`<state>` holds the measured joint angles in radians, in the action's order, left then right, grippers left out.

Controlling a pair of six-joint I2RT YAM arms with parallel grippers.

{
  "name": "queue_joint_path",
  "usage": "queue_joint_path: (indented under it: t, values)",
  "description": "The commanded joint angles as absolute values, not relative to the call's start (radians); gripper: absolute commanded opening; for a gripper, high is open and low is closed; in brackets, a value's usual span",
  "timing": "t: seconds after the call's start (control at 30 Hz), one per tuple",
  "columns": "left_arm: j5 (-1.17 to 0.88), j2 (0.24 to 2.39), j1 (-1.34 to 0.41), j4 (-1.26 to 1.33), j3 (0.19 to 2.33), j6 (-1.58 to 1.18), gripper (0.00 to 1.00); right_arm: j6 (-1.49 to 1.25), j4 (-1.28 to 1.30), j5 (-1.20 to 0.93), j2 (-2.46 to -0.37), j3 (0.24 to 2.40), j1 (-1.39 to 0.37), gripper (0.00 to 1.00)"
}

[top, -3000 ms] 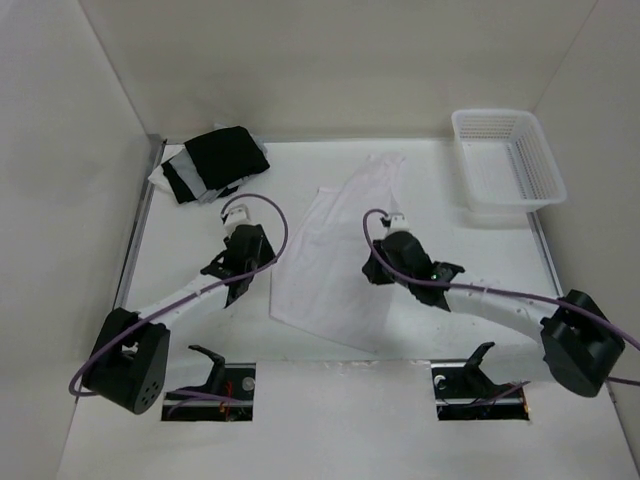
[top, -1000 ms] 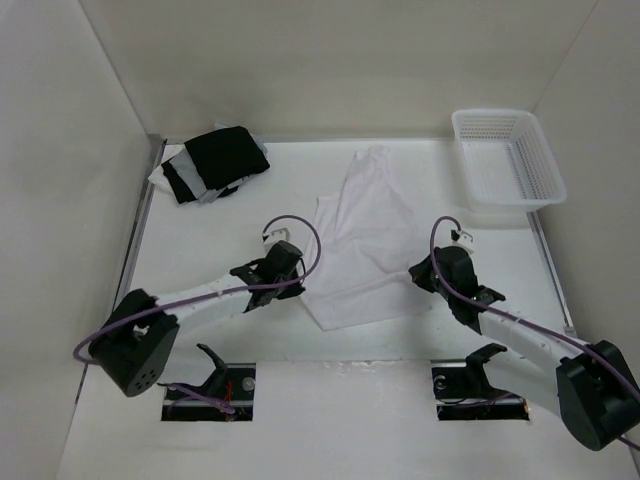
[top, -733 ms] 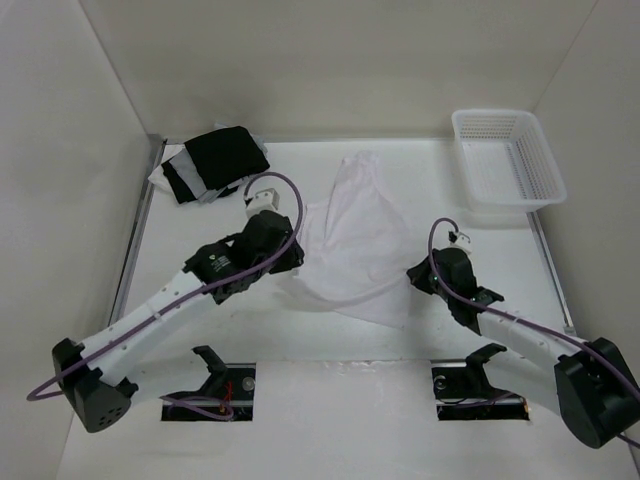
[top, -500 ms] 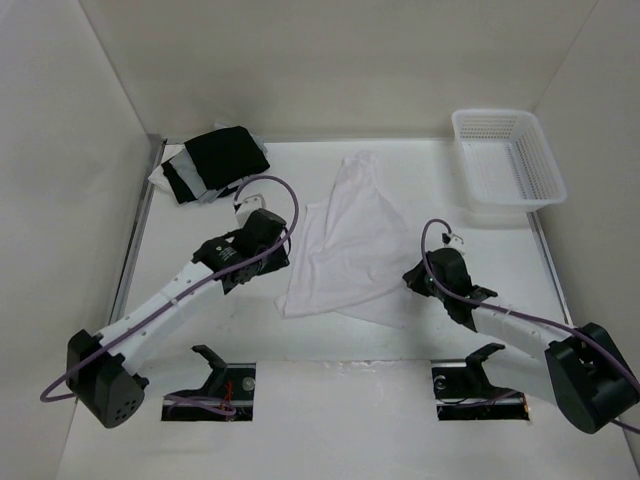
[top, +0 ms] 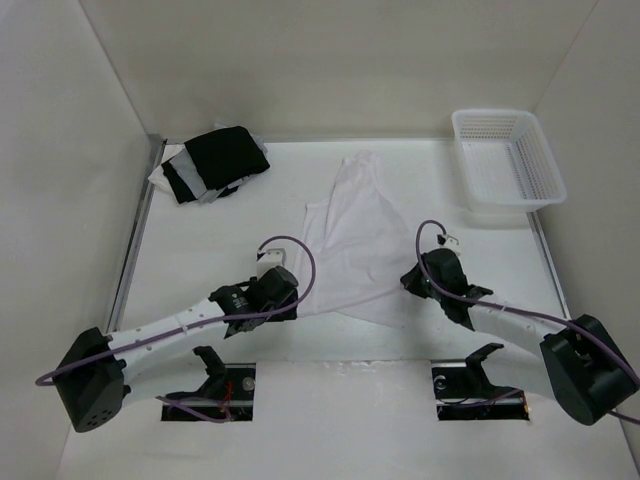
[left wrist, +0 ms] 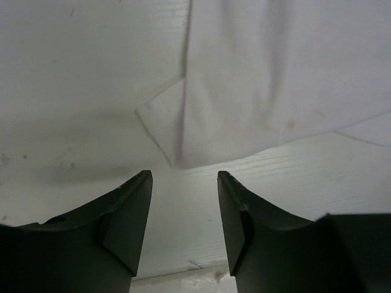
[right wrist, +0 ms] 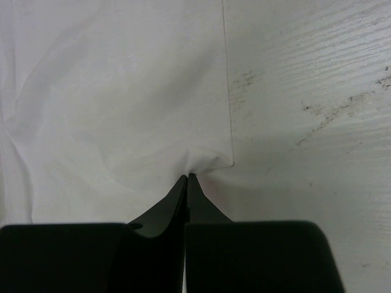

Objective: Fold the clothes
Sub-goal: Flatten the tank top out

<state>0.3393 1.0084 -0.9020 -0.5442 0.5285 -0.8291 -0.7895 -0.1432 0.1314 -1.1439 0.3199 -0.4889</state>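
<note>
The clothes (top: 355, 235), a plain white thin garment, lie flat mid-table, narrow end toward the back. My left gripper (top: 290, 300) stands open at their near-left corner, nothing between its fingers. In the left wrist view the left gripper (left wrist: 183, 177) is spread wide, and the clothes' (left wrist: 275, 79) folded corner lies just ahead of the tips. My right gripper (top: 407, 281) is at the clothes' right edge. Seen from the right wrist, the right gripper (right wrist: 188, 176) is shut on a pinched corner of the clothes (right wrist: 122, 91).
A black-and-white pile of garments (top: 212, 163) sits at the back left. A white mesh basket (top: 510, 160) stands at the back right. Two cut-outs with black holders (top: 215, 375) (top: 480, 375) are in the near edge. Walls enclose three sides.
My left gripper opened, let go of the clothes' left edge and dropped back toward the near side. The released cloth settled flat. My right gripper stayed shut on the right corner.
</note>
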Motion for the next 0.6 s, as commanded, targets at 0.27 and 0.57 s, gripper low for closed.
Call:
queue_joint_path:
  t: [0.27,0.57]
  values:
    - [0.232,1.415,-0.690,-0.031,0.655,-0.629,0.48,-0.793,-0.176,0.183,-1.224,0.402,-0.522,0.00]
    - [0.129,1.417,-0.682,-0.021,0.680,-0.644,0.01,-0.804,-0.163,0.201,-1.142,0.384,-0.556,0.00]
